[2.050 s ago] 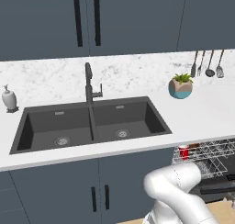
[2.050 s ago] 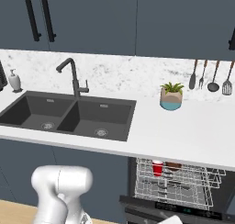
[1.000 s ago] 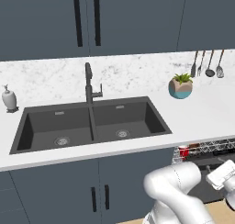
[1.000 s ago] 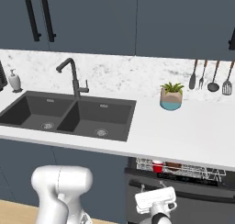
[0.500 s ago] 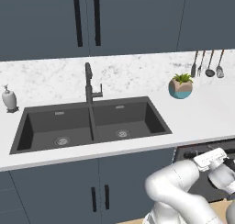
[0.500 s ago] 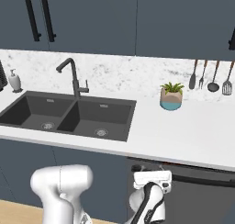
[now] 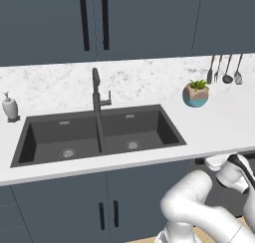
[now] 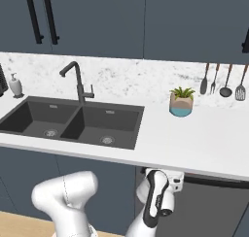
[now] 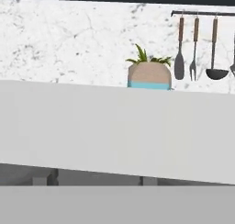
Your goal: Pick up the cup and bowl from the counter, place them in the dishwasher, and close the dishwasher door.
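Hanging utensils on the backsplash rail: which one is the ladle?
In the hand view, the ladle hangs third from left, right of the fork; it alone ends in a round bowl.

Counter (image 8: pixel 204 141), mid frame: plain white. Sink (image 8: pixel 73 119) at left: dark charcoal. Pot (image 8: pixel 181 105), centre-right: beige over teal, green plant. Dishwasher door (image 8: pixel 214 207), lower right: dark grey. Cabinets (image 8: pixel 146 22) up top: blue-grey, black handles.

From behind the arm on its left, we look forward and down over the tabletop (image 7: pixel 214 132), with the sink (image 7: pixel 99 135) mid-frame and the potted plant (image 7: pixel 195 93) to the right. From behind on its right, we see that same sink (image 8: pixel 73 122) and plant (image 8: pixel 182 103) from the other side. The hand camera sits low and close under the tabletop edge (image 9: pixel 114 131), facing the plant (image 9: pixel 149 71) and hanging utensils (image 9: pixel 197 48).
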Controlling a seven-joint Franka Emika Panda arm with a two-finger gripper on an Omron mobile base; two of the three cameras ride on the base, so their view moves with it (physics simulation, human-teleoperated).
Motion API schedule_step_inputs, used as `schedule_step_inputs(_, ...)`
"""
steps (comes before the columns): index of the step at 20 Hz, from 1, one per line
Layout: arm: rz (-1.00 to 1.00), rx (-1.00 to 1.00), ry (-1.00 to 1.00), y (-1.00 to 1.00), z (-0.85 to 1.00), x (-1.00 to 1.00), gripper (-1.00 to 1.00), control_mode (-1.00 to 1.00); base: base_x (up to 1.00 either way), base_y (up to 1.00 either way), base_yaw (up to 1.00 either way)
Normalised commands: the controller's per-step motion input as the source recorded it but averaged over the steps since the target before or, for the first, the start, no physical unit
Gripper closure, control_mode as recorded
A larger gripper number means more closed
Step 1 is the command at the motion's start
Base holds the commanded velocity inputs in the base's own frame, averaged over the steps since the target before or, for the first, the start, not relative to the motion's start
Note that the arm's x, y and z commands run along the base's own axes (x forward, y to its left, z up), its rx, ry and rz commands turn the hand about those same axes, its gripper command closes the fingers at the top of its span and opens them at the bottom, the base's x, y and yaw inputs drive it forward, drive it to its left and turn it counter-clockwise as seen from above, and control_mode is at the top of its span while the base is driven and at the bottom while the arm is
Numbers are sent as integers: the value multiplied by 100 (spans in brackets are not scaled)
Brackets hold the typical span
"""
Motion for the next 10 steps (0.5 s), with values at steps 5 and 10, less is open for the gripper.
schedule_step_inputs(5,0,0,9,5,-62,96,-100,-100,0,0,0)
schedule_step_inputs(10,0,0,11,1,-27,43,-100,-100,0,0,0)
